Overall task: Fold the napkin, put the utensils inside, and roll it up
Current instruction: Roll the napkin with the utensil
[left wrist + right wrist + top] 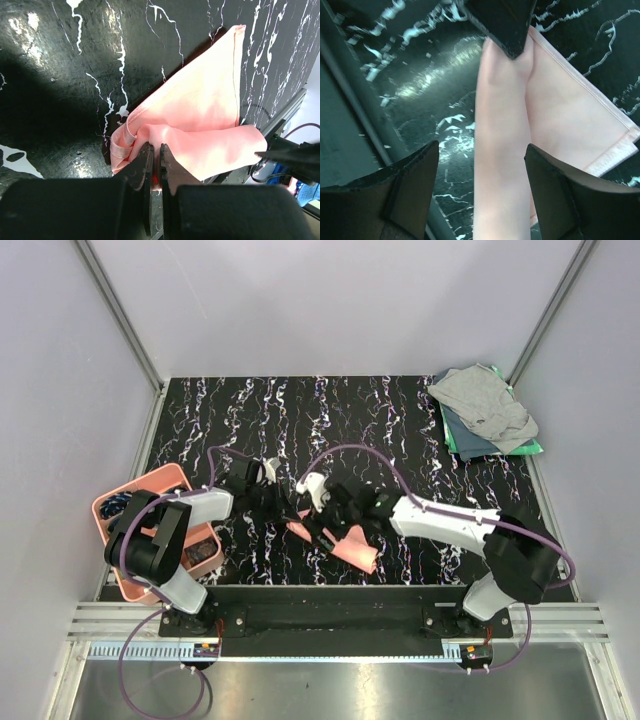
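Firmly, the left gripper [156,148] pinches the napkin [200,110]; the right gripper [481,150], spread wide, hangs over its roll.

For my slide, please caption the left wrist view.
Left gripper shut on the pink napkin, bunched on the black table.

Smooth cloth napkin [200,115] (slight sheen), glossy black marbled tabletop [60,75]

Blk marble table [400,420], plain grey walls [330,300]
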`<state>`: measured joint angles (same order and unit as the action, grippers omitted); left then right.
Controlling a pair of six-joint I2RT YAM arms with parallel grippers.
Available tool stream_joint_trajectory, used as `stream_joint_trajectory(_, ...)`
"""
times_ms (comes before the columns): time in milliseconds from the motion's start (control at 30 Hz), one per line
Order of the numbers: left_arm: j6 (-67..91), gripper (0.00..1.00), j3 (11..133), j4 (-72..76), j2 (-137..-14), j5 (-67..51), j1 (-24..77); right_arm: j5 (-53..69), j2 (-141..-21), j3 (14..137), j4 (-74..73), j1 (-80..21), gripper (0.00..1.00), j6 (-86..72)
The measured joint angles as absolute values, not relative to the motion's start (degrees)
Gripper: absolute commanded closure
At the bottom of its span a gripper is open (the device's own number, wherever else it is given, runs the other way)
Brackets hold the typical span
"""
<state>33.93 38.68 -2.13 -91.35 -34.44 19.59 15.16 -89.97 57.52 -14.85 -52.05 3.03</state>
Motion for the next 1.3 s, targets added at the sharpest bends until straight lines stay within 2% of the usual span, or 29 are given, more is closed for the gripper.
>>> stream_joint_trajectory(233,33.87,0.97,39.81,-4.43,-91.74,-34.46,19.57,-4.12,-90.37,53.54,-14.09,-61.87,0.25,6.42)
stream_joint_trajectory(400,33.85,0.97,40.16,-4.93,-91.98,-34.50,19.57,-8.34,-93.84,53.54,-13.08,-64.53,0.39,8.25)
stream_joint_trajectory(500,33.71,0.94,40.18,-4.97,-91.98,-34.61,19.59,-10.20,-96.25,53.54,-12.71,-64.66,0.42,8.78)
stream_joint_trajectory(633,33.34,0.78,40.18,-5.15,-91.98,-34.70,19.57,-12.29,-97.73,53.80,-12.10,-64.53,0.47,8.51)
stream_joint_trajectory(667,33.17,0.68,40.18,-5.28,-91.98,-34.70,19.59,-12.27,-97.86,53.89,-12.03,-64.42,0.49,8.32)
stream_joint_trajectory(700,33.04,0.63,40.18,-5.48,-91.98,-34.61,19.57,-12.03,-98.04,54.04,-12.05,-64.20,0.51,8.10)
stream_joint_trajectory(733,33.04,0.58,40.18,-5.87,-91.96,-34.39,19.57,-11.31,-98.17,54.24,-12.14,-63.79,0.53,7.81)
stream_joint_trajectory(767,32.97,0.47,40.16,-6.24,-91.92,-34.30,19.57,-10.28,-98.39,54.52,-12.29,-63.18,0.57,7.57)
stream_joint_trajectory(867,32.97,0.32,40.16,-7.01,-90.13,-34.00,19.57,-5.78,-98.87,55.31,-12.58,-60.66,0.62,7.16)
stream_joint_trajectory(1000,32.62,0.27,40.10,-8.86,-85.43,-31.68,19.00,3.62,-98.91,55.66,-12.71,-57.04,0.64,6.59)
stream_joint_trajectory(1300,32.36,0.30,35.81,-7.75,-75.46,-27.62,17.47,32.69,-103.83,57.36,-12.75,-44.82,0.64,3.99)
